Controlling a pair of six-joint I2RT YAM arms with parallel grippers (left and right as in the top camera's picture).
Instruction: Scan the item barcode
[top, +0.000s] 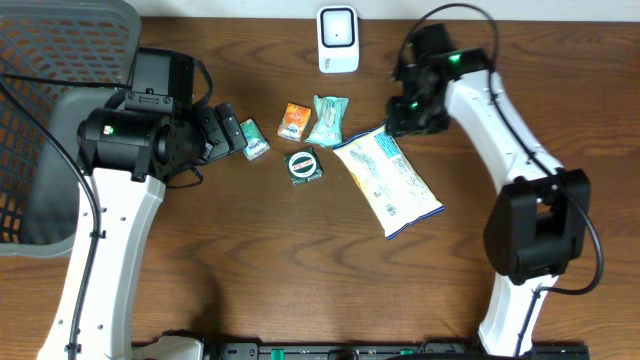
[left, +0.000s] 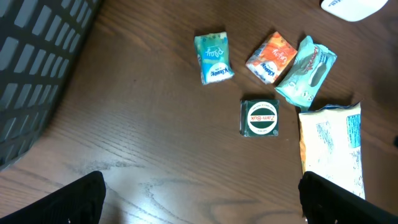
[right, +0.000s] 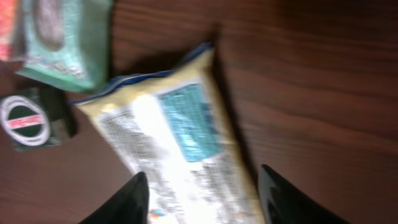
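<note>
Since the mesh basket (top: 60, 90) far left shows nothing inside, skip it. Left gripper (top: 232, 130) hangs wide open by the small packets (top: 253, 140), well apart from the snack bag (top: 390, 185). That bag lies flat on the table (top: 250, 260), long axis diagonal, top end toward the scanner (top: 338, 40). Right gripper (top: 405, 112) sits right over that end, fingers parted, not pinching as far as I can tell, so it's the nearer arm.

Dark brown wood-grain table (top: 300, 270); grey mesh basket (top: 50, 60) at its left.
</note>
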